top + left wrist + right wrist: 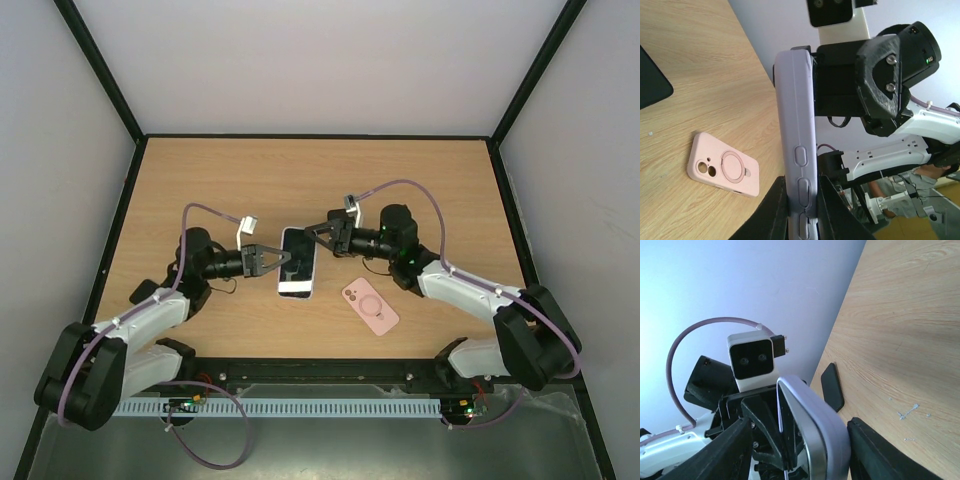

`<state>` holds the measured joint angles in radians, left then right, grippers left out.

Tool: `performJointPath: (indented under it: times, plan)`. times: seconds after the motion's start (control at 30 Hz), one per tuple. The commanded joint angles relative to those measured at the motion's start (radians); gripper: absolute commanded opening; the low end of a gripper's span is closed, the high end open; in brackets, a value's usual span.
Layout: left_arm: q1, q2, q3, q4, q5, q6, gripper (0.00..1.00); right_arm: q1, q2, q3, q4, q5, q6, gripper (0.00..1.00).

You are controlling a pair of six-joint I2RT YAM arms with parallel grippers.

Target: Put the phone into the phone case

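A phone with a dark screen sits in a lavender case point(297, 262), held above the table's middle. My left gripper point(278, 260) is shut on its left long edge; in the left wrist view the case point(796, 115) stands edge-on between the black fingers point(771, 212). My right gripper point(318, 235) is open and straddles the phone's far right corner. In the right wrist view one finger point(865, 445) touches the case point(815, 425) and the other stands apart. A pink case point(370, 306) lies back-up on the table to the right, also in the left wrist view point(722, 171).
A flat black object point(832, 387) lies on the wood under the right gripper, also at the left wrist view's left edge point(651, 80). Black frame posts and white walls enclose the table point(200, 180). A cable tray point(300, 408) runs along the near edge.
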<state>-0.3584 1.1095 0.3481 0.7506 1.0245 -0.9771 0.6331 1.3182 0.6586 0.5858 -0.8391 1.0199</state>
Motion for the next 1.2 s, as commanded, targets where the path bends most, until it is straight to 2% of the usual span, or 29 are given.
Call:
performJointPath:
  times: [0.0,0.27,0.5,0.6,0.77,0.83,1.0,1.07,1.17]
  plan:
    - [-0.033,-0.021,0.031,0.019,0.025,0.029,0.05,-0.007,-0.03,0.04,0.075,-0.017,0.023,0.48]
    - [-0.037,-0.008,0.044,-0.009,-0.001,0.043,0.05,-0.009,-0.06,0.021,0.022,-0.037,-0.032,0.4]
    - [-0.038,0.004,0.139,-0.363,-0.129,0.243,0.03,-0.013,-0.093,0.034,-0.037,-0.03,-0.087,0.04]
    - [-0.037,0.026,0.162,-0.454,-0.169,0.289,0.03,-0.013,-0.097,0.055,-0.09,-0.02,-0.128,0.02]
    - [-0.037,0.05,0.186,-0.516,-0.209,0.314,0.03,-0.014,-0.105,0.082,-0.178,0.019,-0.182,0.02]
    - [-0.037,0.053,0.197,-0.522,-0.212,0.315,0.03,-0.014,-0.104,0.085,-0.191,0.018,-0.181,0.07]
    - [-0.037,0.042,0.179,-0.374,-0.159,0.205,0.03,-0.014,-0.106,0.046,-0.133,-0.017,-0.133,0.37]
    - [-0.037,0.035,0.166,-0.293,-0.147,0.146,0.03,-0.013,-0.101,0.015,-0.094,-0.03,-0.107,0.46]
    - [-0.037,0.031,0.151,-0.196,-0.142,0.079,0.03,-0.013,-0.076,-0.031,-0.038,-0.051,-0.068,0.53]
